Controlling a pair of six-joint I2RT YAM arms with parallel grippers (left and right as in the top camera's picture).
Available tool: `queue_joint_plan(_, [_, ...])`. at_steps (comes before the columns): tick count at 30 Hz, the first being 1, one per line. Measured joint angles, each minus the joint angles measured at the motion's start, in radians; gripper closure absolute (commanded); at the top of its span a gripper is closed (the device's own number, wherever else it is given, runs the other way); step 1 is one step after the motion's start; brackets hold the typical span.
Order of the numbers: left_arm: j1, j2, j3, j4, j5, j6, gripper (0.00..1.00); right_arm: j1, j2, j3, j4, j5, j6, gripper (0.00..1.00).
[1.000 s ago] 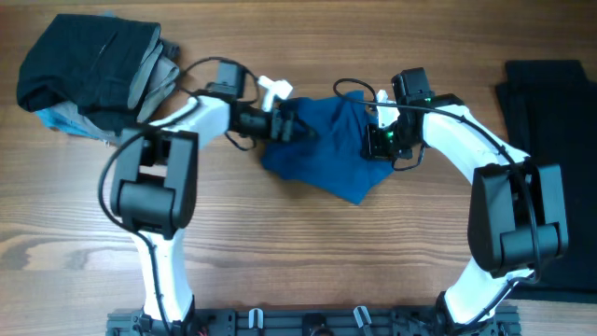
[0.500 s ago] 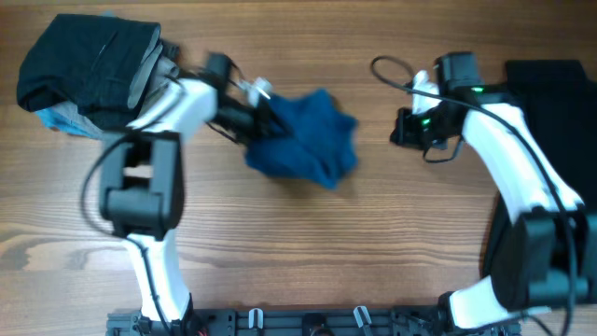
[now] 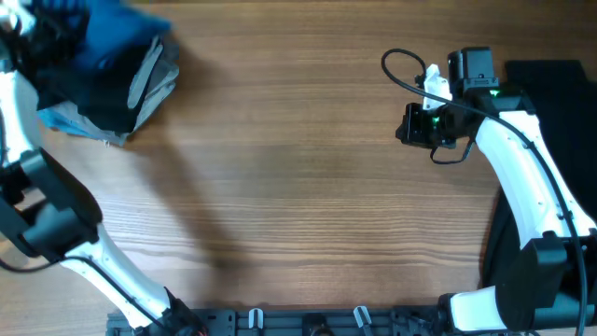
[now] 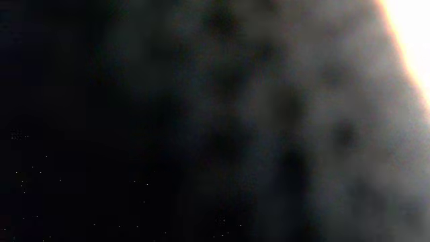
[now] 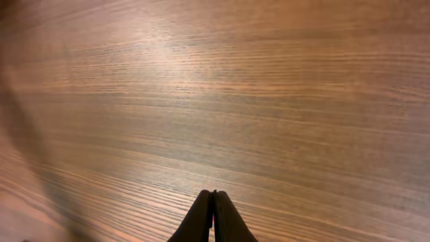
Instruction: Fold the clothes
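Clothes point(image 3: 89, 93) are heaped at the far-left corner of the table point(image 3: 280, 168) – dark, grey and light-blue pieces – and the blue T-shirt point(image 3: 107, 33) now sits on top of that heap, smeared by motion blur. A second ago the shirt lay bunched in the middle of the table between both grippers. Half a second ago it was sliding leftward with the left arm point(image 3: 19, 107), and it has since travelled the rest of the way to the pile.

The left gripper is lost in the blur at that corner, so I cannot tell whether its jaws are clamped or let go. Its wrist camera gives only a dark, unfocused mass with a bright sliver at the upper right edge (probably fabric against the lens).

The right gripper point(image 3: 409, 126) has come away from the shirt and moved toward the right side. It is fully closed, fingertips pressed together point(image 5: 213, 205), and it holds nothing. It hangs over bare wood grain, well apart from the pile. Just beyond it, along the right edge of the table, lies a flat black garment point(image 3: 550, 89) – in the same place as in the earlier views.
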Motion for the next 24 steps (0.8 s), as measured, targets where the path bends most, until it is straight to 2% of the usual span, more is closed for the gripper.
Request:
queue_joint_plan(2, [0.055,0.058,-0.004,-0.095,-0.007,-0.003,0.0,0.0,0.0,0.0,-0.004,0.0,0.008,0.96])
queue_joint_plan(4, [0.122,0.07,-0.006,-0.211,0.005,0.029,0.0,0.0,0.0,0.0,-0.013,0.0,0.011,0.96])
queue_joint_plan(8, [0.237,0.022,-0.003,-0.33,0.103,0.09,0.02,0.0,0.0,0.0,-0.022,0.0,0.011,0.96])
queue_joint_plan(11, [0.323,-0.088,-0.006,-0.363,0.177,0.156,0.16,0.0,-0.002,0.0,-0.019,0.001,0.011,0.96])
queue_joint_plan(13, [0.32,-0.25,-0.006,-0.407,0.257,0.274,0.11,0.0,-0.041,0.003,-0.019,0.02,0.01,0.96])
queue_joint_plan(14, [0.294,-0.342,-0.004,-0.45,0.279,0.352,0.07,0.0,-0.09,0.013,-0.019,0.031,0.01,0.95])
queue_joint_plan(16, [0.214,-0.515,0.001,-0.565,0.278,0.498,0.04,0.001,-0.22,0.047,0.005,0.046,-0.002,0.92])
queue_joint_plan(17, [0.161,-0.612,0.004,-0.626,0.261,0.569,0.02,0.006,-0.318,0.07,0.02,0.049,-0.007,0.86])
queue_joint_plan(19, [0.115,-0.721,0.008,-0.715,0.199,0.633,0.0,0.021,-0.449,0.089,0.035,0.05,-0.013,0.58])
queue_joint_plan(20, [0.086,-0.804,0.007,-0.789,0.138,0.661,0.0,0.031,-0.541,0.097,0.033,0.049,-0.014,0.39])
queue_joint_plan(21, [0.068,-0.879,0.009,-0.845,0.073,0.681,0.0,0.031,-0.603,0.098,0.019,0.05,-0.003,0.01])
queue_joint_plan(24, [0.056,-1.025,0.009,-0.972,-0.028,0.702,0.0,0.031,-0.681,0.098,-0.029,0.04,0.0,0.0])
